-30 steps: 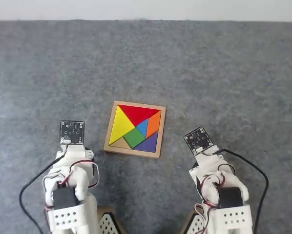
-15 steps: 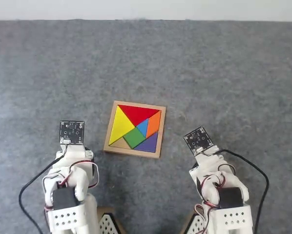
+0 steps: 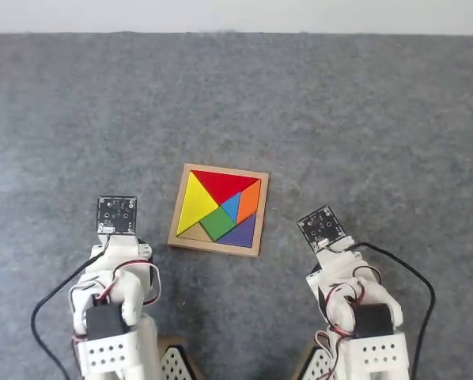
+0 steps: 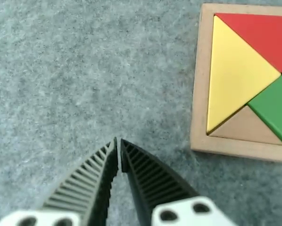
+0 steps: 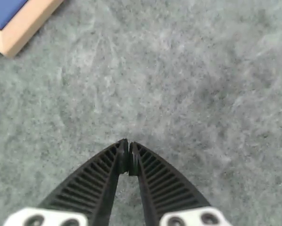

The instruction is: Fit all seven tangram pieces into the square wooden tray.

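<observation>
The square wooden tray [image 3: 175, 212] lies mid-table, holding the red [image 3: 223, 184], yellow [image 3: 194, 204], orange [image 3: 250, 198], light blue [image 3: 232, 207], green [image 3: 217, 223] and purple [image 3: 242, 233] pieces, plus a tan wood-coloured triangle [image 3: 194, 232] at its near left corner. The left arm [image 3: 115, 261] rests to the tray's near left; its gripper [image 4: 118, 142] is shut over bare carpet beside the tray's edge [image 4: 195, 94]. To the near right sits the right arm [image 3: 339, 269], its gripper [image 5: 128, 143] shut and empty, with a tray corner [image 5: 18, 28] farther off.
Grey carpet [image 3: 363, 119] covers the whole table around the tray. A pale wall strip [image 3: 236, 16] runs along the far edge. Both arm bases [image 3: 110, 348] stand at the near edge.
</observation>
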